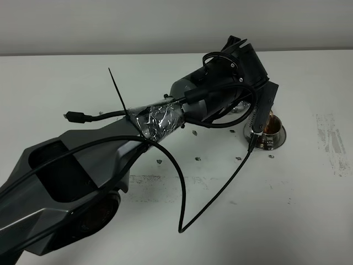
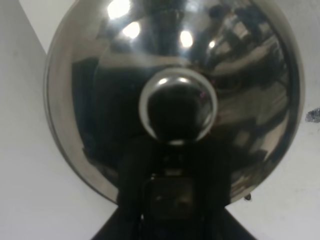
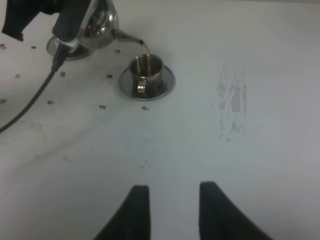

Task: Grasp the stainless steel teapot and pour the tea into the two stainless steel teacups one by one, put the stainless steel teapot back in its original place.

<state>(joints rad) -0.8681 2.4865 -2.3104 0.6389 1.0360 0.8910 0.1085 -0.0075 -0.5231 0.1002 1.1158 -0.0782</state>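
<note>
My left gripper (image 3: 70, 27) is shut on the stainless steel teapot (image 3: 100, 20) and holds it tilted above the table. The thin spout (image 3: 131, 38) points at a steel teacup (image 3: 146, 67) on its saucer (image 3: 165, 82). A thin reddish-brown stream of tea (image 3: 146, 50) falls into that cup. In the exterior high view the left arm hides the teapot; the cup (image 1: 269, 128) shows tea inside. The left wrist view shows the teapot's domed lid (image 2: 100, 100) and knob (image 2: 177, 105) close up. My right gripper (image 3: 173, 200) is open and empty, low over bare table, well short of the cup.
A second steel rim (image 3: 60, 50) lies behind the teapot, mostly hidden by the left gripper; I cannot tell whether it is a saucer or the disc. A black cable (image 1: 209, 199) loops under the left arm. Small dark specks and a scuffed patch (image 3: 232, 102) mark the white table.
</note>
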